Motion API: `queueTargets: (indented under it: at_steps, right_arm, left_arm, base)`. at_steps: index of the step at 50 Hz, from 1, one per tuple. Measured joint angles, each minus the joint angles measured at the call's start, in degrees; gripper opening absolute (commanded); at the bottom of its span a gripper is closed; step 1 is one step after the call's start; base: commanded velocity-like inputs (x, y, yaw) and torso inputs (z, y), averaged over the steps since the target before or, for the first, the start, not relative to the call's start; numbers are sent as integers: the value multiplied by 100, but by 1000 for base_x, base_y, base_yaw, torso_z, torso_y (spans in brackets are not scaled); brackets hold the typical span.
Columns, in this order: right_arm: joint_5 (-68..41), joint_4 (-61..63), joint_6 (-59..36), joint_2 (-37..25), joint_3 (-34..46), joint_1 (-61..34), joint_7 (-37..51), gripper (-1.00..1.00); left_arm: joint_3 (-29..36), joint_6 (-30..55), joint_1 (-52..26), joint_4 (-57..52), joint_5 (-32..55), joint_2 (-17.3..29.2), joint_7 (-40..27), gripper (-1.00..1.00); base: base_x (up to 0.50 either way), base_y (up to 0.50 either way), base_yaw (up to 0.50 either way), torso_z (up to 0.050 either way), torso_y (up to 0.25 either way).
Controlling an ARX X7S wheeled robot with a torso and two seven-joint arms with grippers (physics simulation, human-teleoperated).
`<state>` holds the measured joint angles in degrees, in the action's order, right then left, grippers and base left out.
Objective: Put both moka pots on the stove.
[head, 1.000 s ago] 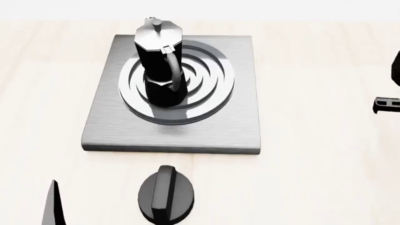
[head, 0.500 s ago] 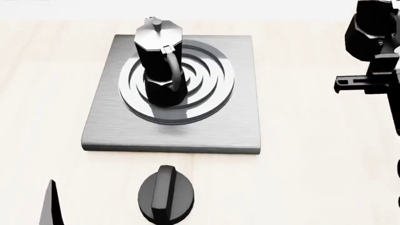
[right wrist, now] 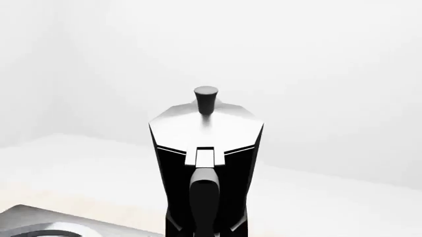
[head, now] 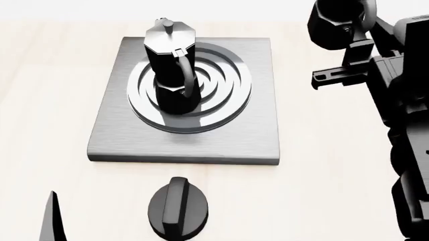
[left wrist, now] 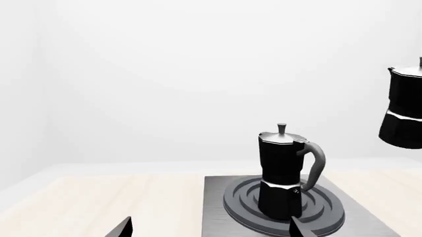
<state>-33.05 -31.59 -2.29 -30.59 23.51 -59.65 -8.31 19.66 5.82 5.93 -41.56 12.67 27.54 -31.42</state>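
One black moka pot (head: 171, 70) stands upright on the ring burner of the grey stove (head: 258, 135), handle toward me; it also shows in the left wrist view (left wrist: 283, 173). My right gripper (head: 360, 35) is shut on the second moka pot (head: 335, 22) by its handle and holds it in the air to the right of the stove. This pot fills the right wrist view (right wrist: 205, 163) and shows at the edge of the left wrist view (left wrist: 403, 108). My left gripper (left wrist: 211, 232) is open and empty, low near the stove's front left.
A round black dial knob (head: 178, 207) lies on the light wooden table (head: 40, 100) in front of the stove. One left fingertip (head: 52, 221) shows at the head view's lower left. The right arm fills the right edge.
My right arm has come in from the right, carrying the second moka pot leftward toward the stove. The pot on the burner and the left gripper have not moved.
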Motion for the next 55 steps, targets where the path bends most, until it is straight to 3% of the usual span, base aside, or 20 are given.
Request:
queueTargets:
  at_steps: [27,55]
  right_arm:
    - [132,-1179,307,663,314,-599,-871,-100]
    - [328,-2670,701,1459,485,-1217,-1208,-100]
  left_arm:
    - [-2,-47,15,1,20,29,-26,100]
    - [-33,-49,2,2,81,64,-61,100]
  base:
    - [0,0,0,0,1]
    - [0,0,0,1,1]
